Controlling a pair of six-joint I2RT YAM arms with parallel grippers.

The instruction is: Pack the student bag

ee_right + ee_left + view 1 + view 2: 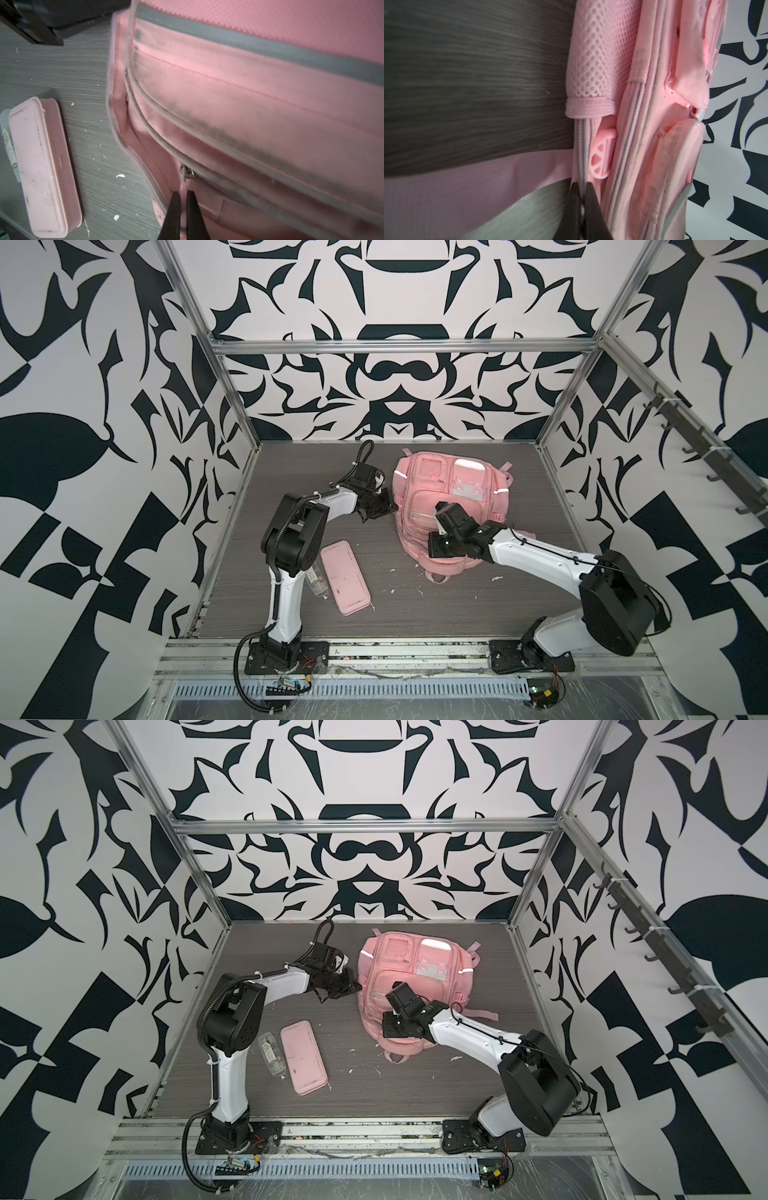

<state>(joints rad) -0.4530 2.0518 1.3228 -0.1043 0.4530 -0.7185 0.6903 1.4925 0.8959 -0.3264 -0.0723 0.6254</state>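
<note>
We saw a soft pink student bag (415, 497) (382, 973) lying with its front pockets facing up on a dark wood-grain table (457, 614). It sat around the middle of the table, toward the far side. Two black-and-white robot arms reached in from the near edge, one on each side of the bag.

The left claw (582, 187) met the bag's left side, where its black fingers were closed on a grey-edged zip seam. This was just below a pink plastic buckle (602, 153) and a mesh side pocket (591, 52). A loose pink strap (467, 187) lay across the table beside it.

The right claw (183, 194) hung over the near part of the bag. It was closed too, pinching a thin pink zip pull (184, 187) that ran up to a small metal slider (186, 174).

On the near left of the table, well apart from the bag, lay a flat oblong pink pencil case (345, 578) (303, 1056). Just beside its left edge was a clear plastic item (272, 1054) – we could not tell what it was. Small white scraps (120, 176) dotted the table between the pencil case and the bag.
</note>
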